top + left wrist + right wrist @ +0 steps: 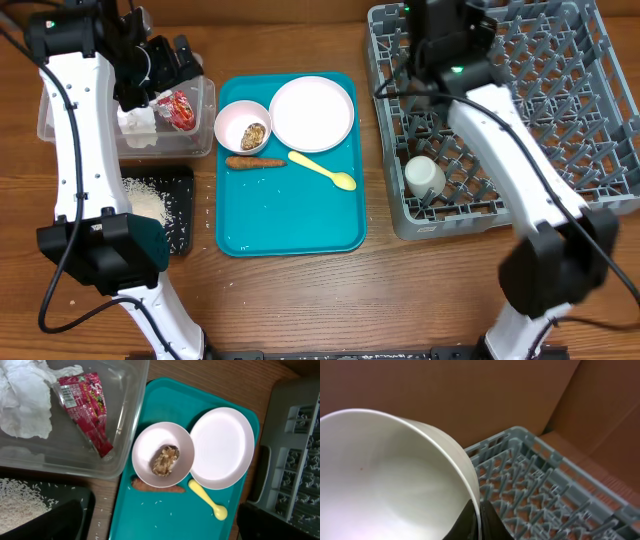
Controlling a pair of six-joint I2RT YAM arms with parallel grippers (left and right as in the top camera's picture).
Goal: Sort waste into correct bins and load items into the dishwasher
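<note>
Right jaws clamp the rim of a smooth pale bowl [395,485] above the grey lattice rack [545,490]; left jaws wide apart.

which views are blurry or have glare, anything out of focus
Right wrist: the pale bowl looms close with a soft sheen inside, while the grey rack behind is in focus. Left wrist: faint glare streaks on the clear tub wall, otherwise crisp. Overhead: evenly lit and sharp except for the blurred right arm.

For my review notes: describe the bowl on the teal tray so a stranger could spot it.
Start at the teal tray in the table's middle. In its far left corner, beside the round plate, sits a small pale bowl. It alone holds a brown food lump.
</note>
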